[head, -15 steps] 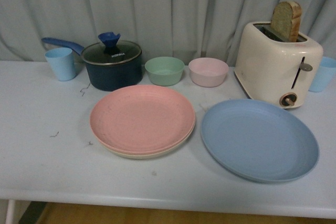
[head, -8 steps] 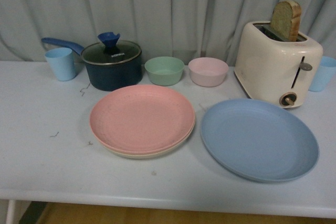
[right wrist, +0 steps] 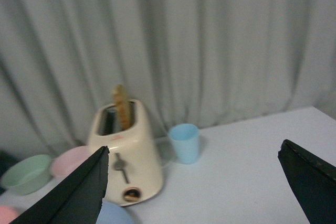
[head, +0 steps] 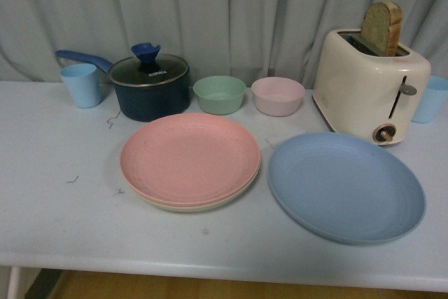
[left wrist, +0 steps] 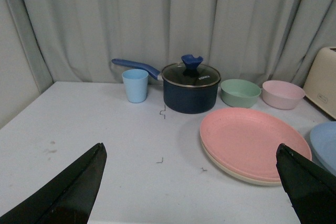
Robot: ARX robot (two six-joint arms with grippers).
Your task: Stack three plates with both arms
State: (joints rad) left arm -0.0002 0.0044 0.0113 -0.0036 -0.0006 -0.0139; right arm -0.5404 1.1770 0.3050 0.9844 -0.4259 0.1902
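Both claws hang back from the pale bench [head: 56, 208], spread wide and empty: the left gripper [left wrist: 189, 150] looks over the left side, the right gripper [right wrist: 194, 145] toward the far right corner, probably readied for a reach. Near the front edge, left of centre, the round matte pink plate [head: 189, 157] sits nested on the equal-sized cream plate [head: 189, 207], whose rim alone shows. Just beside them, toward the right front corner, the shallow matte blue plate [head: 346, 185] lies flat and alone, on the right arm's side, seemingly the last to stack. Along the back edge stand a navy glass-lidded saucepan [head: 150, 89], small green bowl [head: 219, 94], small pink bowl [head: 277, 95] and cream toaster [head: 367, 85], clear of the work.
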